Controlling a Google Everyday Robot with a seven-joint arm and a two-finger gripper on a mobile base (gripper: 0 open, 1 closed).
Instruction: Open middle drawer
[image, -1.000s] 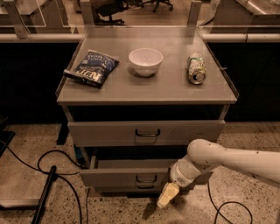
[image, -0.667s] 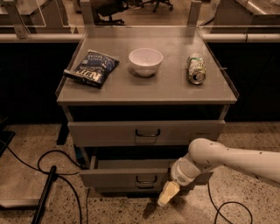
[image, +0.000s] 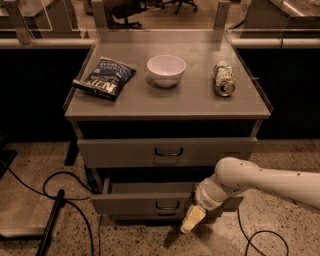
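In the camera view, the middle drawer (image: 145, 204) is seen part-open at 6 o'clock, with the hand (image: 192, 219) at 5 o'clock of its handle (image: 166, 205); whether it is apart or together cannot be told. A straight, level pull is advised. Nothing can be read on the bag (image: 106, 77) or the can (image: 224, 78).

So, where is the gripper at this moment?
In the camera view the gripper hangs low, right of centre, in front of the middle drawer, lower right of its handle.
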